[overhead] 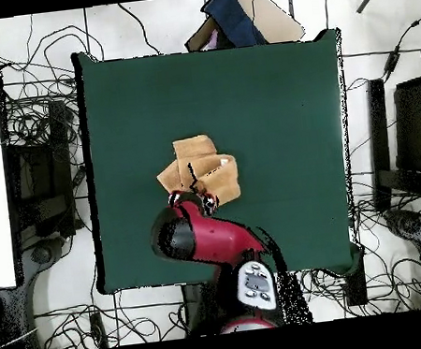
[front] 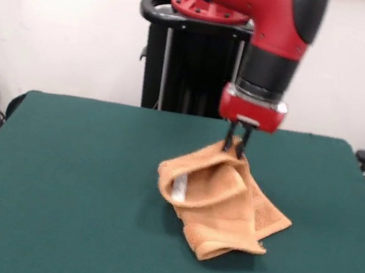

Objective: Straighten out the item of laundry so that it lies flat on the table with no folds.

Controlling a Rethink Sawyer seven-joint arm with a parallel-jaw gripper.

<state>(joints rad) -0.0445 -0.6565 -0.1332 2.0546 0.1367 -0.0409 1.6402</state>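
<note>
Your tool [front: 235,146] sits just right of centre in the front view, its two black fingers [front: 228,141] drawn close together and pinching the raised top edge of the hand towel [front: 217,203]. So it is clenched on cloth, not released. The pinch at that high point is prob why the towel stands up in a peak under the tool instead of lying slack: the held edge is lifted, the rest drapes down and spreads onto the green table [front: 59,180]. That grip looks like a good one for pulling a fold open, since the lower layers rest on the felt and should drag.

The towel is centre frame, slightly right in the front view, and just below centre in the overhead view [overhead: 200,169]. It is not flat: a thick fold rolls across the front w/ a small white tag [front: 179,188] showing at its left, and a corner juts toward the lower right.

Hard to read: in the overhead view the red arm [overhead: 208,243] covers the tool and the lower edge of the towel, so you can't check the grip from there. How many layers the fingers hold, you can't tell. The towel's far side, behind the peak, is hidden in the front view. The arm's upper part is cut off at the top edge.
</note>
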